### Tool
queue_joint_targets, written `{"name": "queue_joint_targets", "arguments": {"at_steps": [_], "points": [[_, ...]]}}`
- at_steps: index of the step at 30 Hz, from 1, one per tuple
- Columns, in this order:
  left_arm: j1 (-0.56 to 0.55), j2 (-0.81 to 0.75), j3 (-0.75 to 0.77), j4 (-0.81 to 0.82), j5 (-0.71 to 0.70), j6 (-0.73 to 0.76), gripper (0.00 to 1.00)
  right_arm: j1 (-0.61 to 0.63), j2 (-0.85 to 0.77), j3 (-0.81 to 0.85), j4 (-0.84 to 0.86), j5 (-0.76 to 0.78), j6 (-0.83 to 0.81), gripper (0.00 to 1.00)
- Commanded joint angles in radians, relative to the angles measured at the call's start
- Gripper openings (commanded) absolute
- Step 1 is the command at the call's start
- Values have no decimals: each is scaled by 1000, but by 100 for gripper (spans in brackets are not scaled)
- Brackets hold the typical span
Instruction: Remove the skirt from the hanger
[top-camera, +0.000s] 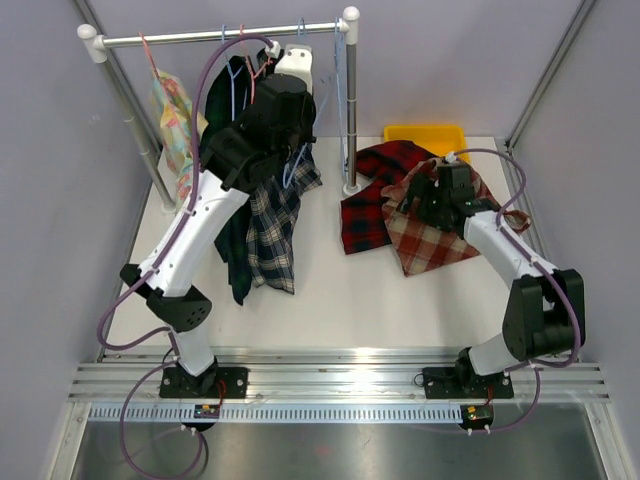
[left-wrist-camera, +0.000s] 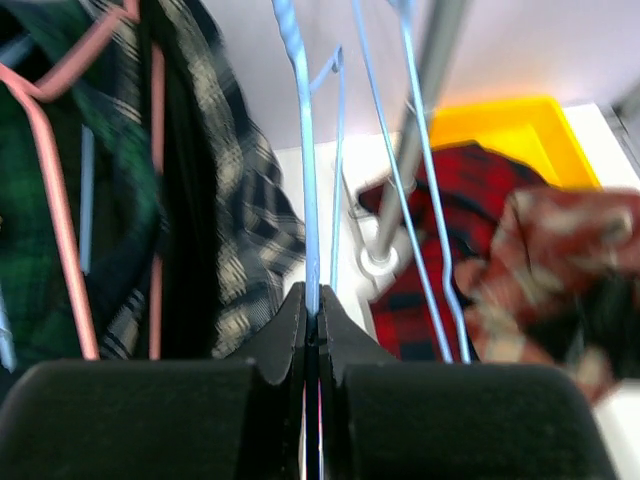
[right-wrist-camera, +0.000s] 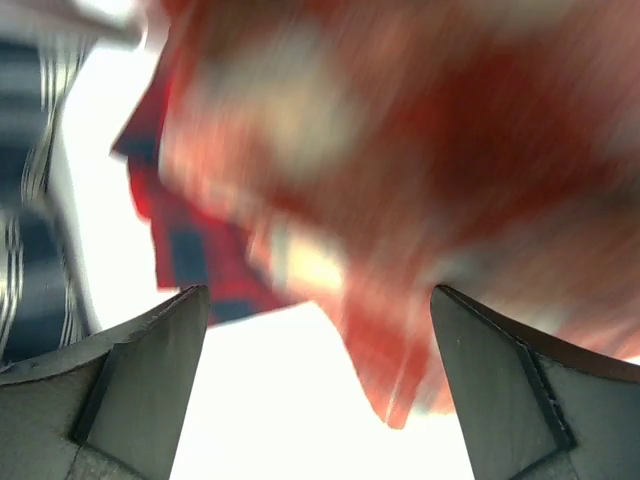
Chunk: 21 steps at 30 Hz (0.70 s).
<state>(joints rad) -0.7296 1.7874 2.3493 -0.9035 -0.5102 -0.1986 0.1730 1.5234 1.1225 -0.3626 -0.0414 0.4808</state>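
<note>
A light blue wire hanger (left-wrist-camera: 300, 150) hangs from the rail (top-camera: 220, 37), and my left gripper (left-wrist-camera: 312, 305) is shut on its wire. A red-and-cream plaid skirt (top-camera: 432, 240) lies crumpled on the table at the right. My right gripper (top-camera: 440, 195) hovers just above it, open. In the right wrist view the skirt (right-wrist-camera: 400, 150) is blurred, and one corner of it lies on the table beyond the spread fingers (right-wrist-camera: 150, 350) without being gripped. A darker red plaid skirt (top-camera: 368, 205) lies beside it, near the rack post.
Dark green and blue plaid garments (top-camera: 262, 225) hang on a pink hanger (left-wrist-camera: 55, 190) under the left arm. A floral garment (top-camera: 175, 120) hangs at the rail's left end. The rack post (top-camera: 350, 110) stands mid-table. A yellow bin (top-camera: 425, 135) sits at the back right.
</note>
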Motion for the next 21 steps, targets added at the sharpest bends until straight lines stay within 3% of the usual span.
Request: {"name": "queue_joint_targets", "arguments": {"at_steps": [1, 6, 15, 21], "points": [[21, 9, 33, 199, -73, 54, 0, 81, -120, -91, 102, -65, 76, 99], [21, 44, 47, 304, -51, 90, 0, 216, -131, -112, 100, 0, 55, 98], [58, 148, 104, 334, 2, 74, 0, 240, -117, -110, 106, 3, 50, 97], [67, 133, 46, 295, 71, 2, 0, 241, -126, -151, 116, 11, 45, 97]]}}
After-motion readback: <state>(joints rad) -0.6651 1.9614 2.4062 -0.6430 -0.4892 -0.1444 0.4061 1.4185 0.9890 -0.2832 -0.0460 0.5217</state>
